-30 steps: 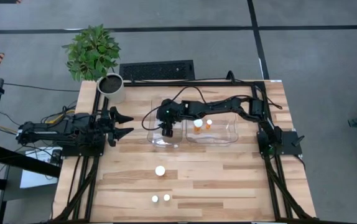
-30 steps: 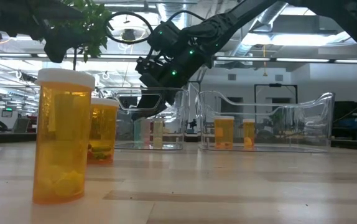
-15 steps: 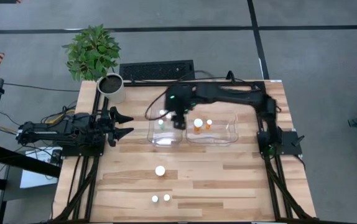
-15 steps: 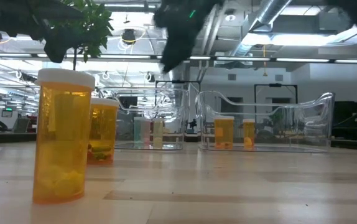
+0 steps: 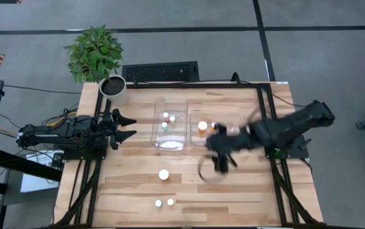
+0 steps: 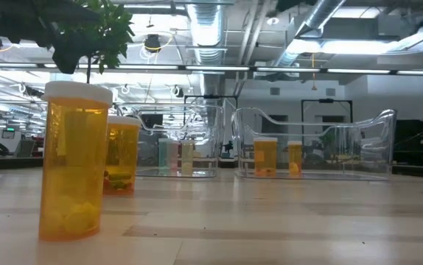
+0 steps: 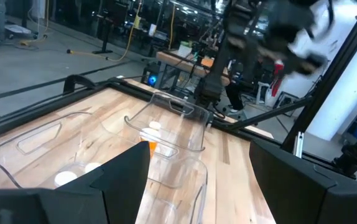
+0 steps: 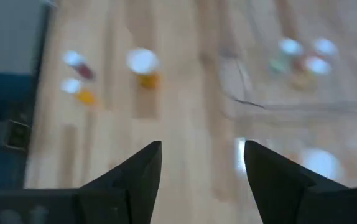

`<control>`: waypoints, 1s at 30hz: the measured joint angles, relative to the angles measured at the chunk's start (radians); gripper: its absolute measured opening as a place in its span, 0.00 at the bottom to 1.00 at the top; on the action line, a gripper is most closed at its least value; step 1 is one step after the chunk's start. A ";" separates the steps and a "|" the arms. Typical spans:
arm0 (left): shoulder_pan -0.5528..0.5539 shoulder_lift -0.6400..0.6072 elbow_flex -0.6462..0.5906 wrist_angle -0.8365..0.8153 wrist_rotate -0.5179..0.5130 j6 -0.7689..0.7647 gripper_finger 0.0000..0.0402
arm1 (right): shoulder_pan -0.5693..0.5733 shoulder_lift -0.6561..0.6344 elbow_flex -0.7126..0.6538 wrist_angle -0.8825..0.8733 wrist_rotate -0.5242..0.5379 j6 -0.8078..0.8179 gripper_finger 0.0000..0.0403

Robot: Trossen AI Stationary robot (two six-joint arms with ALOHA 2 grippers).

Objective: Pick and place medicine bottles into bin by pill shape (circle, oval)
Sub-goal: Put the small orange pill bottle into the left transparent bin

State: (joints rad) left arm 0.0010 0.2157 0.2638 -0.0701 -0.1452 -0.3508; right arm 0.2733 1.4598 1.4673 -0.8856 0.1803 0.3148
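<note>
Three medicine bottles stand upright on the table: a larger one with a white cap point(image 5: 163, 174) point(image 8: 142, 62) and two small ones point(image 5: 159, 203) point(image 5: 170, 201) by the near edge. In the low view two of them loom close point(image 6: 75, 162) point(image 6: 123, 154). Three bottles point(image 5: 165, 116) stand in the left clear bin point(image 5: 157, 130), and two more point(image 5: 202, 126) stand in the right clear bin point(image 5: 236, 130). My right gripper point(image 5: 222, 164) point(image 8: 200, 168) is open and empty, blurred, above the table just in front of the right bin. My left gripper point(image 5: 129, 127) point(image 7: 197, 186) is open and empty at the table's left edge.
A white plant pot point(image 5: 114, 89) with a green plant stands at the far left corner. A black keyboard point(image 5: 160, 71) lies beyond the far edge. Bare wood lies between the bins and the bottles near the front edge.
My right gripper has risen out of the left bin, out of the low view. It has swung fast toward the table's right and near edges, to a spot in front of the right bin. The bottles on the table have stayed put.
</note>
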 joint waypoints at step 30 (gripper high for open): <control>0.000 0.000 0.000 0.016 -0.022 -0.062 0.67 | 0.206 0.651 -0.228 1.386 -0.118 -0.184 0.58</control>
State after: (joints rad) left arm 0.0007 0.2157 0.2638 -0.0540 -0.1674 -0.4126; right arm 0.4789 2.1110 1.2393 0.5008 0.0622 0.1310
